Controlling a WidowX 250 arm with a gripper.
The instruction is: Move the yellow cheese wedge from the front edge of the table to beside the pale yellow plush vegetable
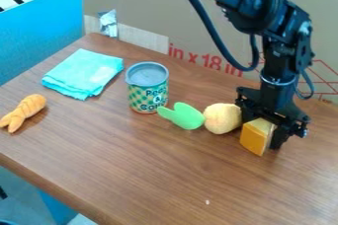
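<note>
The gripper (263,133) is hiding part of the yellow block (253,138). The top edge is cutting off the arm (256,3). A white speck (207,202) on the table (158,174) is looking too small to identify.

At right of centre in the frame, the black end effector (264,132) comes down over the desk (158,169) with a yellow-orange block (255,137) between its fingers, and a round pale-yellow plush toy (222,118) lies just beside it. Left of that toy lie a green leaf-shaped piece (186,116) and, near the frame's centre, an upright can (147,88) with a patterned label. A folded turquoise cloth (82,73) lies at upper left, and an orange twisted toy (23,112) at the left edge.
</note>
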